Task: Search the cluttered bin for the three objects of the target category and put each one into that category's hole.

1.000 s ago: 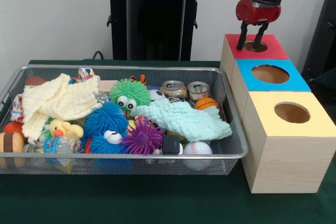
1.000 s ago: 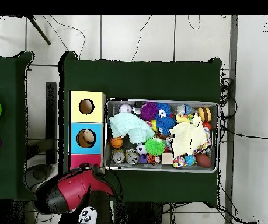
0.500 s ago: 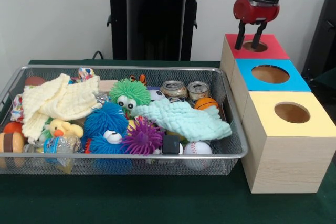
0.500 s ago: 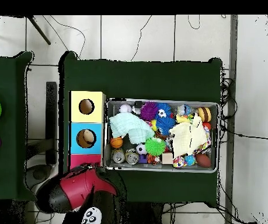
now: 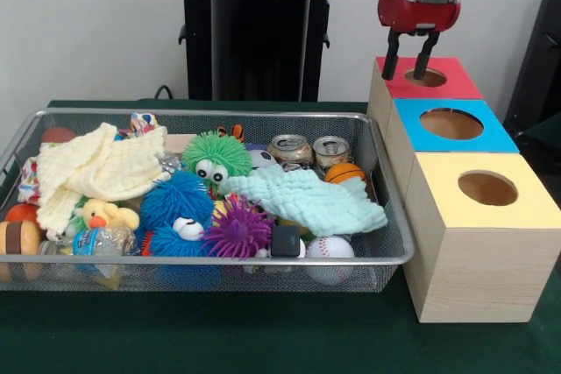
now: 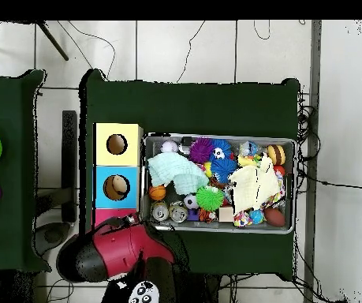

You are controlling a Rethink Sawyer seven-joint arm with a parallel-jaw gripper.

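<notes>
The fingers (image 5: pixel 408 54) are spread apart with nothing between them. They hang just above the red box (image 5: pixel 429 81), near its round hole. The red box is the far one in a row of three. Next comes the blue box (image 5: pixel 451 124), then the yellow box (image 5: pixel 482 216). Each has a hole on top.

Beside the boxes sits a wire bin (image 5: pixel 202 260) on the green counter (image 5: pixel 263 339). In the bin are two cans (image 5: pixel 311 151), a small orange ball (image 5: pixel 344 172), a white baseball (image 5: pixel 330 248), a green fuzzy toy (image 5: pixel 216 157), a blue fuzzy toy (image 5: pixel 178 208), a purple spiky ball (image 5: pixel 238 227), a mint cloth (image 5: pixel 307 199) and a yellow cloth (image 5: pixel 96 172).
</notes>
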